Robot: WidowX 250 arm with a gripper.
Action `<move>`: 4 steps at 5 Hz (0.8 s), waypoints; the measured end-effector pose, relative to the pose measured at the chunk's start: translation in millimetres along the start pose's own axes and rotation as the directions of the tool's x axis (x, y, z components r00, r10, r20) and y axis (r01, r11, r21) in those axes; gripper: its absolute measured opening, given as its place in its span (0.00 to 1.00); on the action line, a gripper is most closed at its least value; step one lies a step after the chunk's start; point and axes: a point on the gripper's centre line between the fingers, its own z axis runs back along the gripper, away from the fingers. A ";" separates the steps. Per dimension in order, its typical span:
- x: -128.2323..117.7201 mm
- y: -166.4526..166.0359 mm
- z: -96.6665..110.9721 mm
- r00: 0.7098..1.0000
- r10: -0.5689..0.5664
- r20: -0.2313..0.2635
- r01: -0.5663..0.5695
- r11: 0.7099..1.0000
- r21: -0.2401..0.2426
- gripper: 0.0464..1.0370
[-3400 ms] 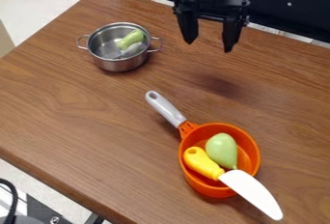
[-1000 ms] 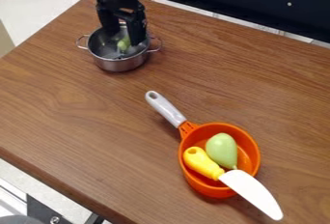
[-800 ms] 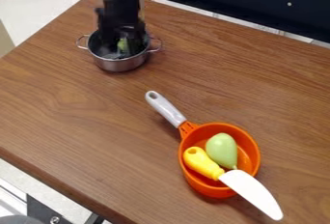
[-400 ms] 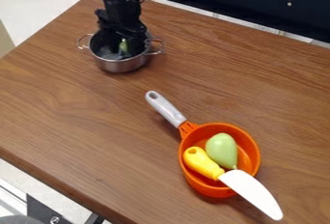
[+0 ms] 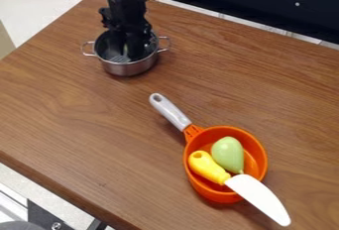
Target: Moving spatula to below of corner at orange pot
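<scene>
So the spatula (image 5: 119, 59) is sitting in the silver pot (image 5: 129, 69), up at 11 o'clock on the desk (image 5: 79, 125). Gripper (image 5: 130, 54) is right down in there with it, but honestly I can't tell if it's clenched on anything. Reaching it looks done, I'd say. Still to do: lift it out, carry it toward 5 o'clock and set it down below the corner by the orange pot (image 5: 210, 193).

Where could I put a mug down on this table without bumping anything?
Bare wood lies between the metal pot and the orange pan, and left of the pan's grey handle. It's crowded at the metal pot, with the claw down in it, and where the white blade overhangs the pan.
</scene>
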 end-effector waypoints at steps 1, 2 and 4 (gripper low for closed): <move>4.5 4.3 10.1 1.000 0.026 -0.011 -0.026 1.000 0.008 0.26; 11.2 9.9 26.1 0.999 0.054 0.008 -0.054 0.998 -0.036 0.26; 14.7 6.8 46.4 0.997 0.081 0.007 -0.080 0.992 -0.098 0.26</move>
